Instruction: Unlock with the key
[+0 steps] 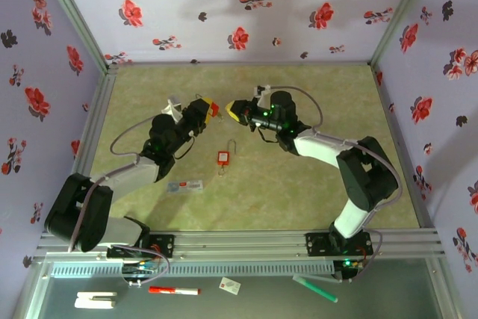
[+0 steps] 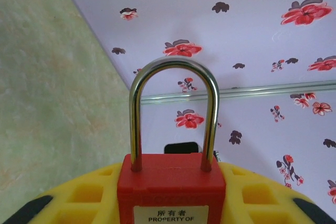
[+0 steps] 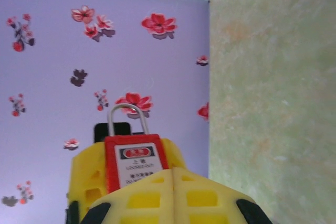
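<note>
My left pincer is clamped on the body of a red padlock, shackle upright, above the middle of the desk. My right pincer is closed tight, its tips just beside that lock. Whether the key sits between them I cannot tell. A second padlock lies flat at mid-desk.
</note>
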Robot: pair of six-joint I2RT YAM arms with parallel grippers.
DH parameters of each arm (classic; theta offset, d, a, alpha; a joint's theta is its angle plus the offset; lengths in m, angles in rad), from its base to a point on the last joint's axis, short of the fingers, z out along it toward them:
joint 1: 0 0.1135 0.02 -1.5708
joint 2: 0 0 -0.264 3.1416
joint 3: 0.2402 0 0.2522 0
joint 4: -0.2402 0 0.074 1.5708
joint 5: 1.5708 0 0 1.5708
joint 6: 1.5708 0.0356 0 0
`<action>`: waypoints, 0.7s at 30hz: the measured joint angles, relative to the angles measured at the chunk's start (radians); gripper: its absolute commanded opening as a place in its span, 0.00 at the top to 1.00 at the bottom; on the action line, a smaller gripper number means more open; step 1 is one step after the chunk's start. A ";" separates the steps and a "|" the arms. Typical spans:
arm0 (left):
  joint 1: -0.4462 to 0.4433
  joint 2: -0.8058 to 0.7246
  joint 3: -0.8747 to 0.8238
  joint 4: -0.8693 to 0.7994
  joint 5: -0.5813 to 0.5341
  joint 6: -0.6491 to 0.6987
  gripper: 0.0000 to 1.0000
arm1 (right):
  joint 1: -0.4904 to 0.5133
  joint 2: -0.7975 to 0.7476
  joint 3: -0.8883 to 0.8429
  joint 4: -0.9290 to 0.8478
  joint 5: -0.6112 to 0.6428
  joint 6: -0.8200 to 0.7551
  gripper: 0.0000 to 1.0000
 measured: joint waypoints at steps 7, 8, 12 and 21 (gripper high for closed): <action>0.000 -0.002 0.006 -0.083 0.014 0.018 1.00 | 0.006 -0.122 0.000 -0.181 0.044 -0.186 0.62; 0.000 -0.003 0.014 -0.117 0.019 0.023 1.00 | 0.009 -0.140 0.000 -0.207 0.050 -0.220 0.62; 0.000 -0.015 0.058 -0.237 0.031 0.045 1.00 | 0.063 -0.167 0.050 -0.378 0.090 -0.389 0.66; -0.002 -0.043 0.175 -0.443 0.052 0.097 1.00 | 0.175 -0.169 0.131 -0.633 0.215 -0.651 0.74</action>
